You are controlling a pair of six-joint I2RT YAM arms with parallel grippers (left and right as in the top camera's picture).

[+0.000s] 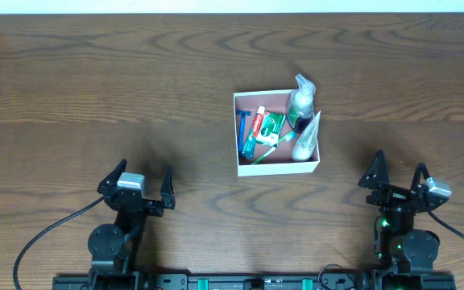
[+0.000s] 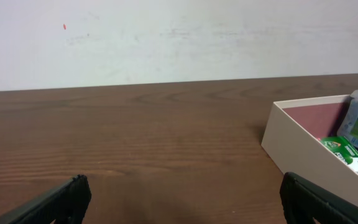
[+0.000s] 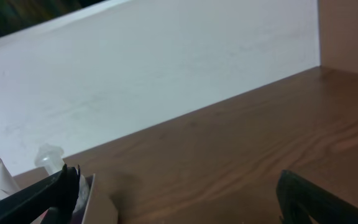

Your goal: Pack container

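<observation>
Brown table [image 1: 95,80]: container [image 1: 279,167] with toiletries [image 1: 269,126]

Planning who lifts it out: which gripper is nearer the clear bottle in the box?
Right. The right gripper sits right of the container, toward the robot's base; the clear bottle lies in its right side. The left gripper sits well left of the container, farther off.
</observation>
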